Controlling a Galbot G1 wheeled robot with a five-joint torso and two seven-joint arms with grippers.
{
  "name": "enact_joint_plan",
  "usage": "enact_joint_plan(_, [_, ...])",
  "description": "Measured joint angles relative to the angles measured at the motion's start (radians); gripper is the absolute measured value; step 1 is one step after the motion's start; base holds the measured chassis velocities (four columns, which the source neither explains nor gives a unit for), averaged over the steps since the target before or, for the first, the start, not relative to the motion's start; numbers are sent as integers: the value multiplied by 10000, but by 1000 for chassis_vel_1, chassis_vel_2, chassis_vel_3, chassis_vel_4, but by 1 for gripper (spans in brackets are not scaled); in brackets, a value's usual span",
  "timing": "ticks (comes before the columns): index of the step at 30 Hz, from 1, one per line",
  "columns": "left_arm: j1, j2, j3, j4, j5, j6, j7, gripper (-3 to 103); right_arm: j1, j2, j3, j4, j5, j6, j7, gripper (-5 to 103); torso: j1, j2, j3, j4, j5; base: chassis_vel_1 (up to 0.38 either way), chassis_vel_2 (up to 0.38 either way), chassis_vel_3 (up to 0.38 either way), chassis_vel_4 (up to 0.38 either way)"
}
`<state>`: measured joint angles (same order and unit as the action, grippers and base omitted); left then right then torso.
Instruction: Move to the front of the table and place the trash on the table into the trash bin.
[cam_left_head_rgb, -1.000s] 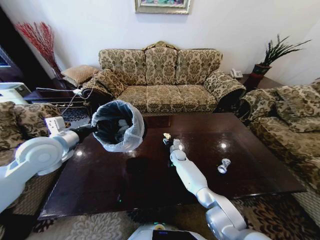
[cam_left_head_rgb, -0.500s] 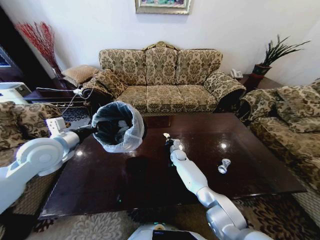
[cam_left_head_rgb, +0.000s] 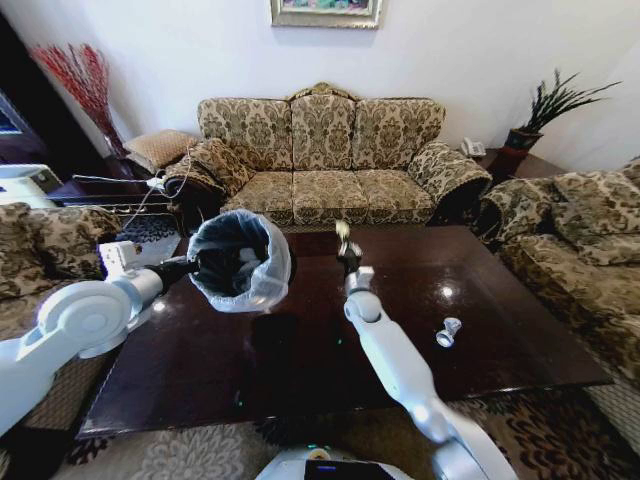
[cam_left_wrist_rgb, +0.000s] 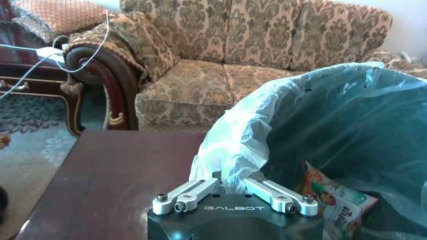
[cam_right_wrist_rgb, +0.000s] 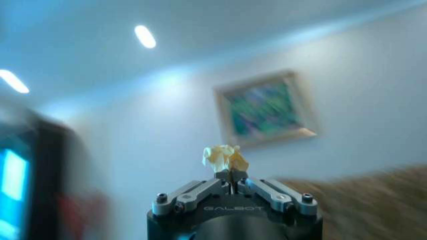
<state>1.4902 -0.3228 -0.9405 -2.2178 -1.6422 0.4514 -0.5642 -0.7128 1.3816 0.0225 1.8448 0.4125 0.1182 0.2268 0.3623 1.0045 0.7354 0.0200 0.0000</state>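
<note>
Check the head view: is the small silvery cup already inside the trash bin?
No, the silvery cup lies on the table near its right side, far from the trash bin that the left gripper holds up.

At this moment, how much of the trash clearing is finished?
Partly done: a snack wrapper already lies in the trash bin, which the left gripper holds by its lined rim. The right gripper has a pale scrap lifted above the table. A small silvery cup remains there.

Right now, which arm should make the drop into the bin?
Right. The right gripper is shut on the pale scrap, raised above the table. The left gripper is shut on the trash bin rim, holding it up.
</note>
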Motion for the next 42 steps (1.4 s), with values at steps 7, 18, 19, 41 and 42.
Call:
enact_joint_plan(7, [183, 208, 65, -363, -119, 122, -156, 0, 140, -660, -1892, 2743, 1205, -807, -1339, 0, -1, 0, 0, 4, -1, 0, 0, 0, 0])
enact_joint_plan(18, [164, 133, -4, -752, -310, 147, -290, 0, -128, -733, -3604, 2819, 661, -1354, -1390, 0, 0, 0, 1, 3, 1, 0, 0, 0, 0])
enact_joint_plan(19, [169, 97, -4, -753, -310, 150, -292, 0, -158, -803, -3714, 2745, 495, -1361, -1366, 0, -1, 0, 1, 4, -1, 0, 0, 0, 0])
enact_joint_plan(41, [110, -132, 153, -347, -156, 123, -221, 0, -513, -1236, -3442, 2547, 329, -1050, -1436, 41, 1, -2, 2, 3, 2, 0, 0, 0, 0])
enact_joint_plan(42, [135, -159, 164, -347, -96, 116, -213, 0, -540, -1236, -3387, 2575, 399, -990, -1457, 46, 1, -2, 2, 3, 2, 0, 0, 0, 0])
